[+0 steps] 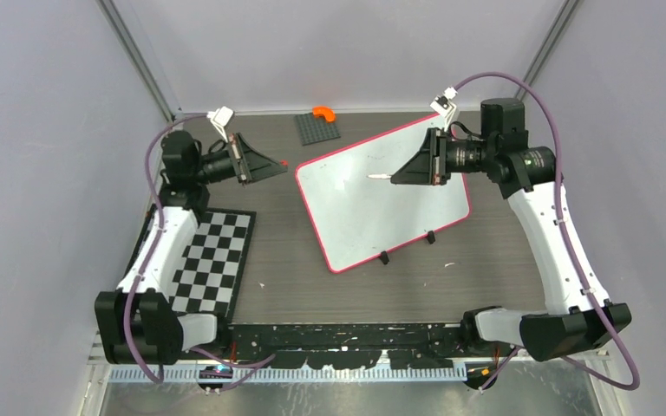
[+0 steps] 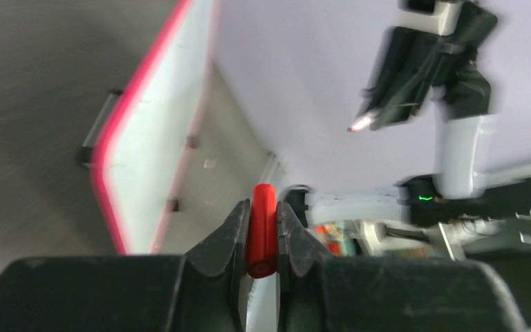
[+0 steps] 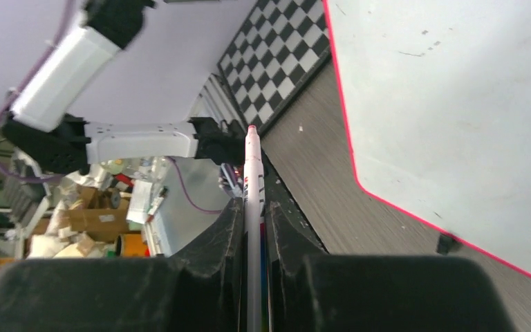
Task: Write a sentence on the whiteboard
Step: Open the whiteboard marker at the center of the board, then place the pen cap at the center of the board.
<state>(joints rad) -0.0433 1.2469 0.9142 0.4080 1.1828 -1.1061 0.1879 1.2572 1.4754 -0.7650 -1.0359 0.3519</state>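
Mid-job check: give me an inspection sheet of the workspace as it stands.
Surface: dark table, small white scraps.
Job's things: whiteboard lies angled, blank; sentence: nothing seen.
Clutter: checker mat on the left; studded plate with orange piece at the far edge.
Grippers: left gripper shut on red cap; right gripper shut on uncapped marker, over the board.
Cables: purple cables looped along both arms.
Surroundings: grey walls.
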